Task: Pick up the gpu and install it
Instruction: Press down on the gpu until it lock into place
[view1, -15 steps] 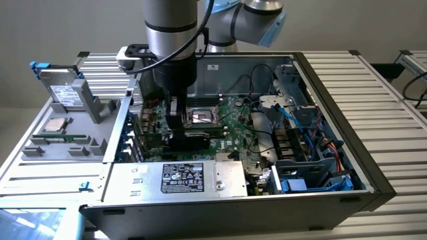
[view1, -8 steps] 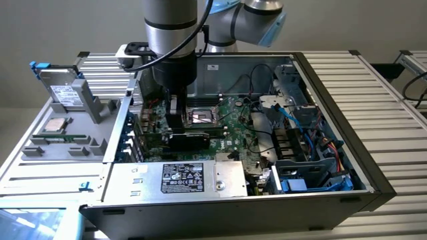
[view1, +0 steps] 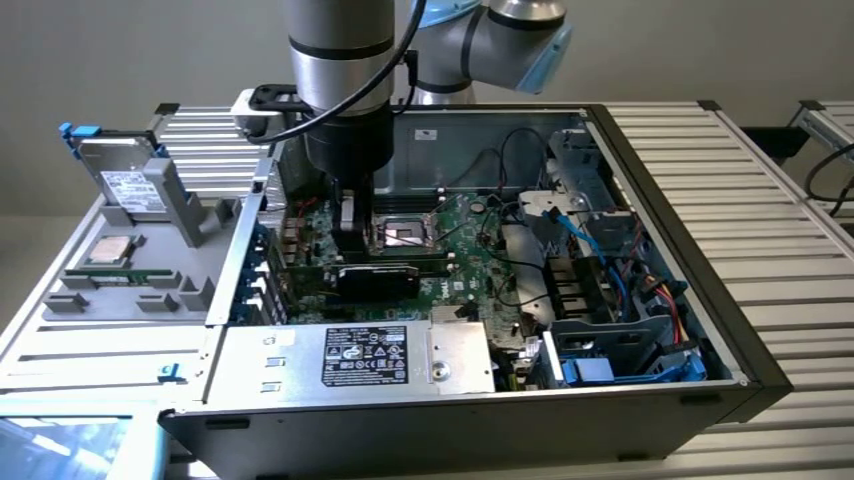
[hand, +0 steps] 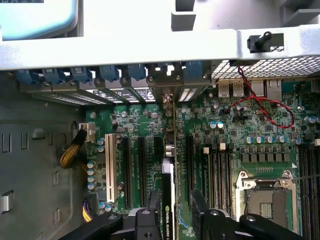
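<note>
The gpu (hand: 169, 200) stood on edge in a motherboard (hand: 230, 130) slot at the exterior view's centre, apparently seated. The gripper (hand: 172, 220) fingers flanked its top edge; release or grip could not be told.

from the outside camera my gripper (view1: 351, 232) is dark against dark parts, so the fingertips can't be made out there. the gpu (view1: 387, 277) is mostly a dark slab low in the case (view1: 747, 370), its slot contact hidden behind it. on the wrist camera the gpu (hand: 169, 200) is edge-on and cut off by the picture's edge, and so are my fingers (hand: 210, 220). the label on the power supply (view1: 363, 355) is too small to read.
</note>
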